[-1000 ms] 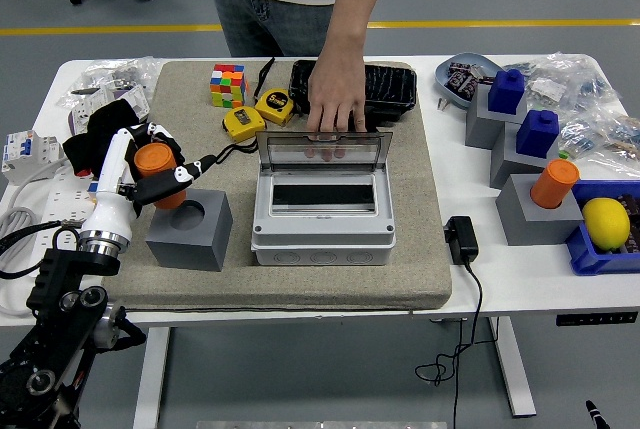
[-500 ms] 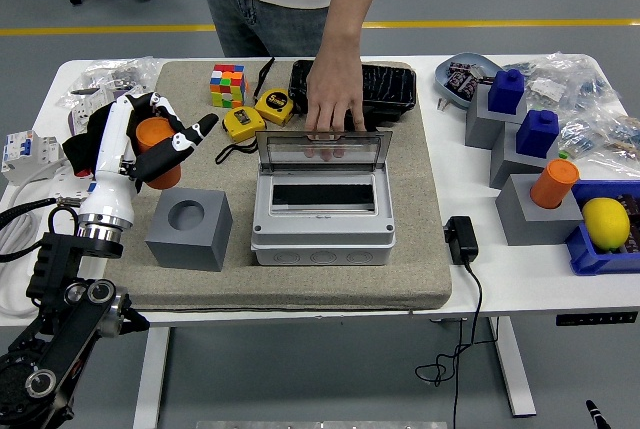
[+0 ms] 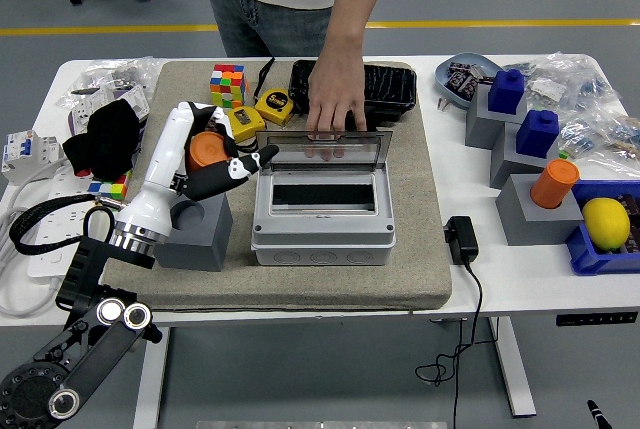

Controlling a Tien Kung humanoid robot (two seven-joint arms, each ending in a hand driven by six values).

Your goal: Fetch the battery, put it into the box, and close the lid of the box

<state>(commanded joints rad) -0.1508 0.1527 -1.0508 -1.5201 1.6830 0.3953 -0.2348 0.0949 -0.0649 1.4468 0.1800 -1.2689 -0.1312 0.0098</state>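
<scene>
My left hand point(image 3: 222, 161) is shut on the orange cylindrical battery point(image 3: 205, 149) and holds it in the air just left of the grey box point(image 3: 322, 211), above the grey holder block point(image 3: 198, 231). The box stands open in the middle of the mat, its clear lid point(image 3: 322, 151) tilted up at the back. A person's hand point(image 3: 335, 99) reaches from the far side and rests its fingers on the lid's top edge. My right hand is out of view.
Two yellow tape measures point(image 3: 243, 121), a colour cube point(image 3: 227, 84) and a black case point(image 3: 385, 84) lie behind the box. A black adapter point(image 3: 461, 237) sits right of the mat. Grey stands with blue and orange parts point(image 3: 553, 184) and a lemon point(image 3: 605, 222) crowd the right side. Cables and a black cloth point(image 3: 105, 139) fill the left.
My left hand has carried the orange battery to the right, from the mat's left edge to beside the open box. The person's hand stays on the lid.
</scene>
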